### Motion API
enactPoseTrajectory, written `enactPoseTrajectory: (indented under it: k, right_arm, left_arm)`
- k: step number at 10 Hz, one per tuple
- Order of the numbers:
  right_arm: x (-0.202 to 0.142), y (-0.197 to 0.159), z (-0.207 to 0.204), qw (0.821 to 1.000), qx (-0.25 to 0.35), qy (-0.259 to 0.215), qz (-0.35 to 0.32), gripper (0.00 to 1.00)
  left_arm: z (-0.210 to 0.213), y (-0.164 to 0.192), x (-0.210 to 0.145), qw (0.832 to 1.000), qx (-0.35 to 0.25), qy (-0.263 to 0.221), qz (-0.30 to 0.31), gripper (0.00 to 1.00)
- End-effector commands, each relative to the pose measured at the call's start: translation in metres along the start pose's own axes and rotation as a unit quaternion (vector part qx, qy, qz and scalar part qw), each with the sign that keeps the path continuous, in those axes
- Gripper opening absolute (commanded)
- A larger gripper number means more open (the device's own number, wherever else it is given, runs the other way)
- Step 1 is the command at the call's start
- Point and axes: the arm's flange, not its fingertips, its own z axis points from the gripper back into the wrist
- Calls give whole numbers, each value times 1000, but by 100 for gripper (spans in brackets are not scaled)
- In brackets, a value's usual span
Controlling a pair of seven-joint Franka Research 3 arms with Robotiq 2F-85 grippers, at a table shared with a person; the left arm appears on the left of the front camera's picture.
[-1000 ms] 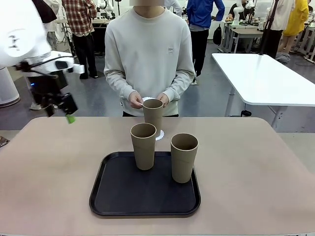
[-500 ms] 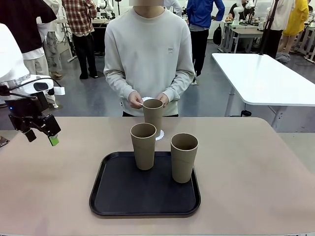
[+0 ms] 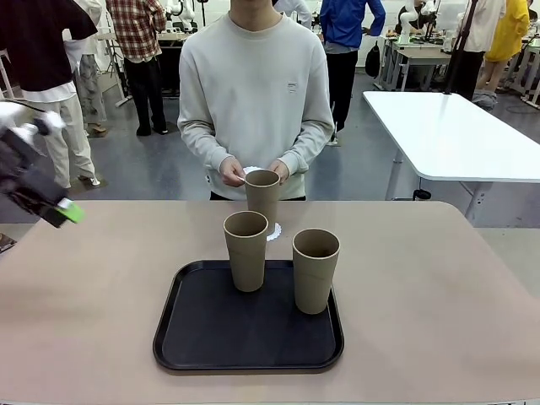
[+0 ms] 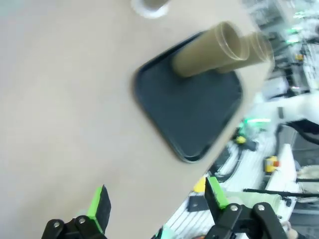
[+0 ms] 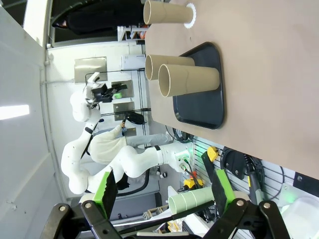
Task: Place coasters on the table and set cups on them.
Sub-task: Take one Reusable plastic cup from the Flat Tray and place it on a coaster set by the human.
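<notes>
Over the 9 o'clock edge of the table (image 3: 439,295), the left gripper (image 3: 66,211) hangs motion-blurred. Its wrist view shows the green pads (image 4: 99,209) spread apart, with nothing between them. At table centre, a black tray (image 3: 248,353) carries two cups: the near-left cup (image 3: 245,253) at 11 o'clock and the near-right cup (image 3: 315,272) at 2 o'clock. At 12 o'clock beyond the tray, the third cup (image 3: 262,198) stands on a white coaster (image 3: 272,231). A person's hands (image 3: 231,171) flank its rim; contact cannot be told. The right gripper (image 5: 163,184) is spread wide and empty.
</notes>
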Motion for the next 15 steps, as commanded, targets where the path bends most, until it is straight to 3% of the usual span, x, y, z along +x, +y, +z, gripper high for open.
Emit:
enactPoseTrajectory:
  k: [1, 2, 4, 7, 15]
  right_arm:
    - [0, 0, 0, 1000, 5, 1, 4, 100]
    - [0, 0, 0, 1000, 5, 1, 4, 100]
    - [0, 0, 0, 1000, 5, 1, 4, 100]
    - [0, 0, 0, 1000, 5, 1, 4, 100]
    - [0, 0, 0, 1000, 5, 1, 4, 100]
  left_arm:
    - [36, 29, -35, 976, -209, -52, -26, 100]
    - [43, 48, -51, 964, -252, -78, -30, 100]
    - [42, 91, -64, 945, -319, -62, 35, 100]
    - [32, 127, -70, 934, -336, -72, 100, 100]
    - [38, 145, -73, 927, -265, -137, 226, 100]
